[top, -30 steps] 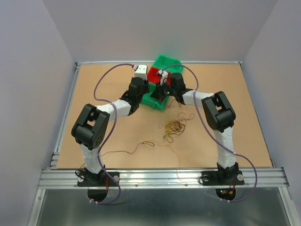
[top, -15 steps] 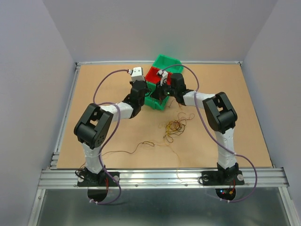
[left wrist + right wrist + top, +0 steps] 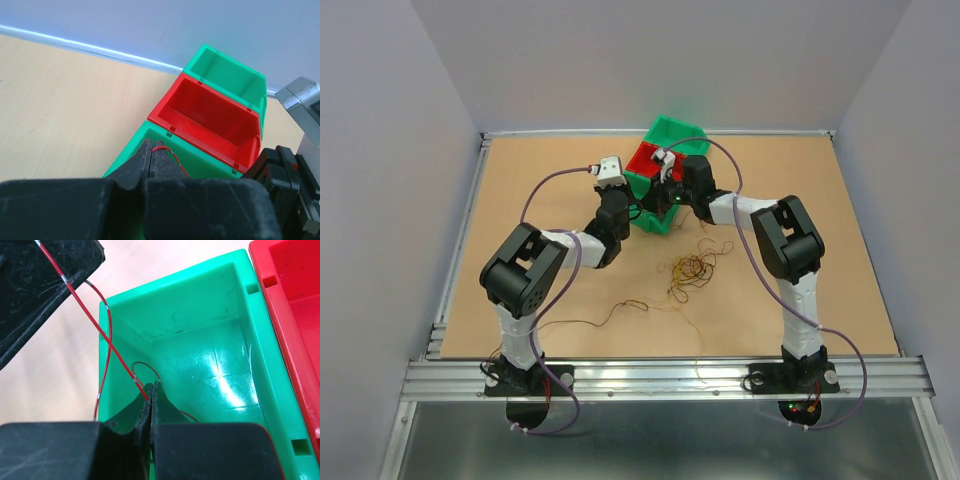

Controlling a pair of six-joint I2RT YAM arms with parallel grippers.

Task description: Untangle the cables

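A thin red cable (image 3: 107,347) runs taut between my two grippers above the near green bin (image 3: 200,340). My right gripper (image 3: 151,387) is shut on one end of it, inside that bin. My left gripper (image 3: 152,147) is shut on the other end, and the red cable (image 3: 162,148) loops out at its tips. The left gripper's fingers (image 3: 45,285) show at the upper left of the right wrist view. In the top view both grippers, left (image 3: 636,213) and right (image 3: 662,205), meet at the bins. A knotted clump of thin brown and yellowish cables (image 3: 692,268) lies on the table.
Three bins stand in a row at the back middle: the near green bin (image 3: 200,167), a red bin (image 3: 210,117) and a far green bin (image 3: 227,75). A loose thin strand (image 3: 615,313) lies near the front left. The table's back edge (image 3: 75,46) meets the wall.
My left wrist has turned a little, still at the bins. The right arm has stayed where it was. The clump has not moved.
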